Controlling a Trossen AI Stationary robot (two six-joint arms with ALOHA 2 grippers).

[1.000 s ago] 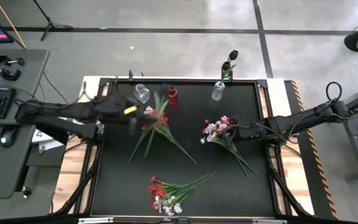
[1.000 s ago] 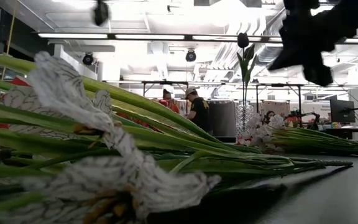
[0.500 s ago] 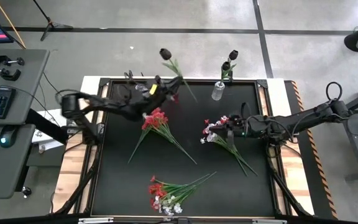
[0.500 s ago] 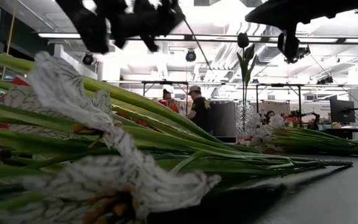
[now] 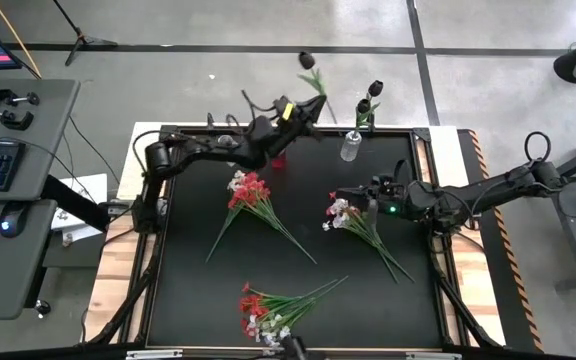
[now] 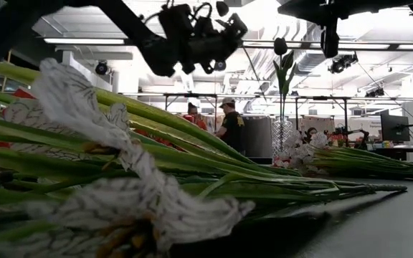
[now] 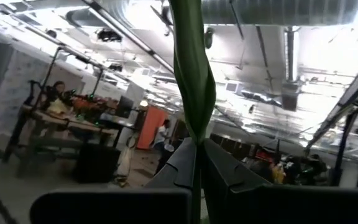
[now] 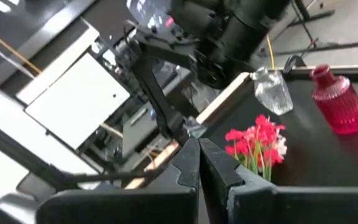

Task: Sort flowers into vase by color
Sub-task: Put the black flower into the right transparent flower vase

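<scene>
My left gripper (image 5: pixel 303 108) is raised over the table's far edge, left of the clear vase (image 5: pixel 351 146), which has a black flower (image 5: pixel 374 92) standing in it. It is shut on another black flower (image 5: pixel 307 61), whose blossom reaches past the far edge. The low view shows this gripper (image 6: pixel 221 36) high up with the blossom (image 6: pixel 223 8) above it. My right gripper (image 5: pixel 342 196) is shut and hovers above the white and red bunch (image 5: pixel 353 218). A red vase (image 5: pixel 278 160) is partly hidden under my left arm. My left gripper pinches the black flower's green stem (image 7: pixel 195 163) between its two fingers, just below a long leaf (image 7: pixel 192 68). The fingers lie across the stem. The flower is lifted clear of the table and slants upward, blossom end uppermost.
A red and white bunch (image 5: pixel 251 192) lies left of centre and a mixed red and white bunch (image 5: pixel 266 308) lies by the near edge, filling the low view's foreground (image 6: pixel 120 186). The right wrist view shows the red vase (image 8: pixel 337 106) and a second clear vase (image 8: pixel 271 91). People stand in the room behind.
My left gripper has taken a black flower up off the table's far left part, carried it up and to the right along the far edge, and turned so that the blossom now points past that edge. My right gripper has shifted slightly toward the table's left.
</scene>
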